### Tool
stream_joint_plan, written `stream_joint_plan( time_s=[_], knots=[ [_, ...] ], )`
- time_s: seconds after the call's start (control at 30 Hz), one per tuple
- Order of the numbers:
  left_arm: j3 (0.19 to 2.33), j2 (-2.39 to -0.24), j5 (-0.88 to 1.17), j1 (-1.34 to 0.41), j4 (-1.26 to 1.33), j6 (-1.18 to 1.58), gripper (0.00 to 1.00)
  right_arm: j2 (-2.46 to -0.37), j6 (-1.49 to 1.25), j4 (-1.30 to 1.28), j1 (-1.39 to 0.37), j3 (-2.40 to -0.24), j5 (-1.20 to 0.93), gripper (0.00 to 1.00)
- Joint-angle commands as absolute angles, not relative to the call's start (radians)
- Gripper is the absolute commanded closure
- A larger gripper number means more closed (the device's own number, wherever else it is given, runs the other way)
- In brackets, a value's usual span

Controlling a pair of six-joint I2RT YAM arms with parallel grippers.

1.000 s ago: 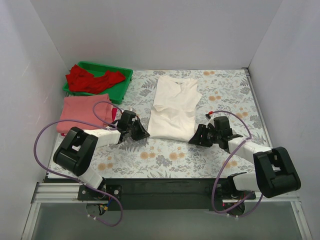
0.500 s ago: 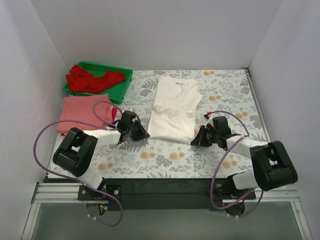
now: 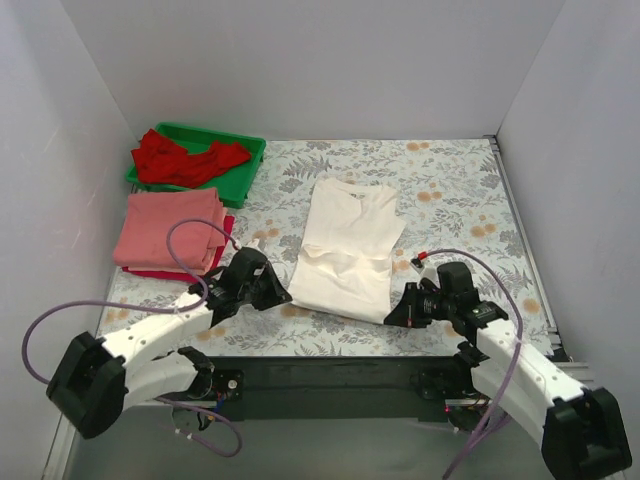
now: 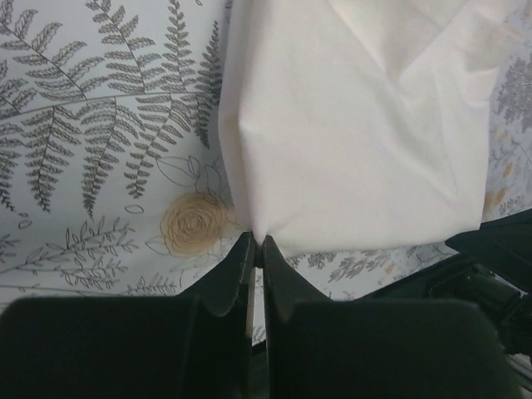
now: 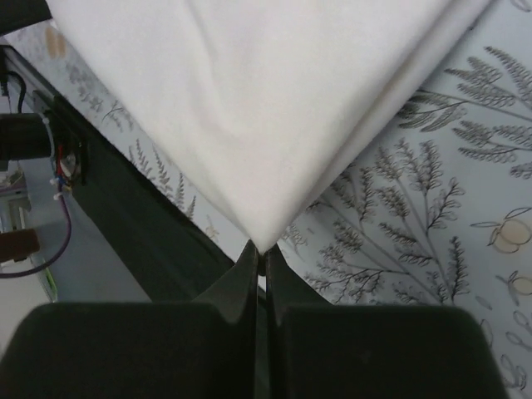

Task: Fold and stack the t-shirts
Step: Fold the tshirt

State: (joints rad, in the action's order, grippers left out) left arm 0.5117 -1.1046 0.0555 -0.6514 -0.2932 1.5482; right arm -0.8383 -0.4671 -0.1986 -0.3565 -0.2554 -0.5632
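While the cream-white t-shirt (image 3: pixel 350 245) lies folded narrow at the middle of the floral tabletop (image 3: pixel 450 190), the left gripper (image 4: pixel 254 243) and right gripper (image 5: pixel 258 252) each pinch a near hem corner, jaws clamped on cloth. The fold looks half done; next, both corners probably must rise together toward the collar. No chest print shows.

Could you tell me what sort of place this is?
Probably a robot test booth: plain white walls box in a floral-covered table, and two cabled arms bolted to a rail grip a white shirt.
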Motion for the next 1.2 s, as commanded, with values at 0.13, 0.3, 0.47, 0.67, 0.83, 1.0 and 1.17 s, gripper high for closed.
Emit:
stream_joint_plan(
  time_s=[0.13, 0.3, 0.47, 0.67, 0.83, 1.0, 1.17],
  knots=[
    [0.558, -0.803, 0.046, -0.704, -0.462, 1.617, 1.00, -0.588, -0.471, -0.615, -0.385, -0.473, -0.568, 0.99],
    [0.643, -0.758, -0.041, -0.704, -0.460, 1.605, 1.00, -0.647, -0.440, -0.624, -0.383, -0.607, -0.496, 0.99],
    [0.759, -0.868, -0.262, -0.704, -0.492, 1.609, 1.00, -0.807, -0.382, -0.623, -0.371, -0.750, -0.410, 0.99],
    [0.936, -1.075, -0.365, -0.700, -0.468, 1.566, 1.00, -0.936, -0.356, -0.607, -0.338, -0.887, -0.324, 0.99],
    [1.041, -1.210, -0.414, -0.669, -0.442, 1.526, 1.00, -1.011, -0.333, -0.588, -0.279, -0.959, -0.331, 0.99],
    [1.086, -1.284, -0.356, -0.609, -0.379, 1.480, 1.00, -1.109, -0.310, -0.552, -0.223, -1.002, -0.411, 0.99],
    [1.161, -1.399, -0.272, -0.542, -0.328, 1.437, 1.00, -1.207, -0.295, -0.506, -0.173, -1.080, -0.460, 0.99]
  ],
)
